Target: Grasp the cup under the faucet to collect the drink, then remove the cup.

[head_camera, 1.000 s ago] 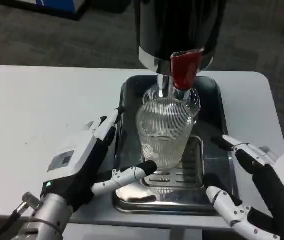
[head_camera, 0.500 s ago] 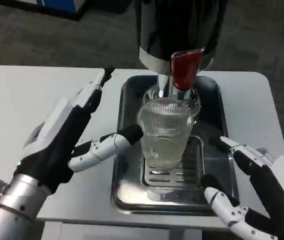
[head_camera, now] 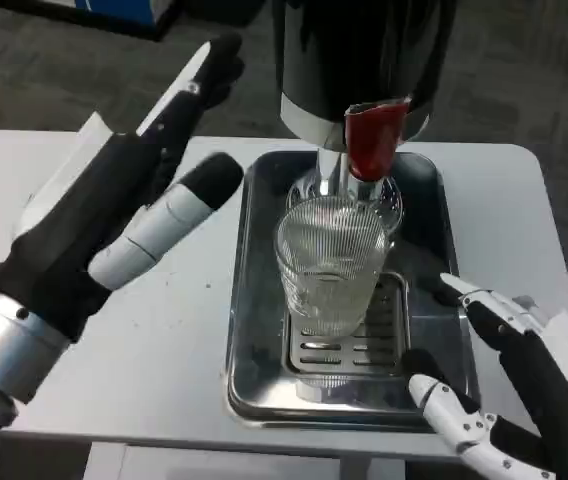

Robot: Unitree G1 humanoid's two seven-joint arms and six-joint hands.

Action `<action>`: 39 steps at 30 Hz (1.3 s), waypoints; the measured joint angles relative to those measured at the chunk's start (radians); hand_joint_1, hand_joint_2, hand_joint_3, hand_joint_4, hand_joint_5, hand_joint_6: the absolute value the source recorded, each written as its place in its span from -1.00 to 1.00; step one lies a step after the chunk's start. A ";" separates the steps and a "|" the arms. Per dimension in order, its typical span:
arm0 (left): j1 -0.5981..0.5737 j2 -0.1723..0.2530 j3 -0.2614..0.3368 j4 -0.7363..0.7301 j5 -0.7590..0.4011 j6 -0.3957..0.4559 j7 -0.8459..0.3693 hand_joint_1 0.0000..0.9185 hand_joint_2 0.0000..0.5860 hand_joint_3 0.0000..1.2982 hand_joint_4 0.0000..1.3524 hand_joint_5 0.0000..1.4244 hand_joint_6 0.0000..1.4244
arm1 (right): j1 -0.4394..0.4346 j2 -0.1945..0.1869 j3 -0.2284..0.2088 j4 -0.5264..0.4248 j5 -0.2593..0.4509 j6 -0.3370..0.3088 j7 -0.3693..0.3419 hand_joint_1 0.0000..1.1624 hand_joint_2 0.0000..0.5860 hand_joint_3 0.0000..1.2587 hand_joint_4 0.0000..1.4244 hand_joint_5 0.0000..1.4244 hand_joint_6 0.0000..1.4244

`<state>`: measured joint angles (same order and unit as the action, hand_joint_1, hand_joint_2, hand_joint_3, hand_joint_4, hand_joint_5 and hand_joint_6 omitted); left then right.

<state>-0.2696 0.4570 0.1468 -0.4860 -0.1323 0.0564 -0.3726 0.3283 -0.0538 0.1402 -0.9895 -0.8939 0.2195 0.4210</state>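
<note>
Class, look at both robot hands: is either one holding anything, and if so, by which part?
Nothing is held. The left robot hand is raised with fingers apart, clear of the ribbed glass cup; the right robot hand is open beside the tray.

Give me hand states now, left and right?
Left hand: open, raised beside the cup, holding nothing.
Right hand: open, fingers spread by the tray, holding nothing.

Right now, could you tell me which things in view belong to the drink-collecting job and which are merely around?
Belongs to the job:
ribbed glass cup
red faucet
black dispenser
left hand
right hand

Merely around:
metal drip tray
white table
</note>
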 measured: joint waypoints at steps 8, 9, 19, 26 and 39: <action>-0.054 -0.005 -0.018 -0.010 -0.131 0.040 -0.054 -1.00 -0.94 -1.00 -1.00 -0.99 -1.00 | -0.002 0.000 0.000 0.000 0.000 0.000 0.000 -0.57 0.49 -0.73 -0.76 -0.85 -0.98; -0.059 -0.007 -0.024 -0.017 -0.144 0.051 -0.056 -1.00 -0.94 -1.00 -1.00 -0.99 -1.00 | -0.003 0.000 0.000 0.000 0.000 0.001 0.000 -0.57 0.49 -0.73 -0.76 -0.85 -0.98; -0.131 -0.038 -0.051 0.006 -0.244 0.102 -0.077 -1.00 -0.95 -1.00 -1.00 -0.97 -1.00 | -0.017 0.000 0.000 0.001 0.002 0.009 0.000 -0.57 0.49 -0.73 -0.76 -0.85 -0.98; -0.165 -0.054 -0.061 0.038 -0.331 0.144 -0.127 -1.00 -0.94 -1.00 -1.00 -0.96 -1.00 | -0.024 -0.001 0.000 0.002 0.002 0.012 0.000 -0.57 0.49 -0.73 -0.76 -0.85 -0.98; -0.199 -0.076 -0.085 0.081 -0.378 0.178 -0.163 -1.00 -0.94 -1.00 -1.00 -0.95 -1.00 | -0.020 -0.001 0.001 0.002 0.010 0.012 0.000 -0.57 0.49 -0.73 -0.76 -0.85 -0.98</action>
<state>-0.4689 0.3815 0.0616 -0.4047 -0.5103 0.2343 -0.5359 0.3084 -0.0547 0.1411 -0.9878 -0.8839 0.2319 0.4211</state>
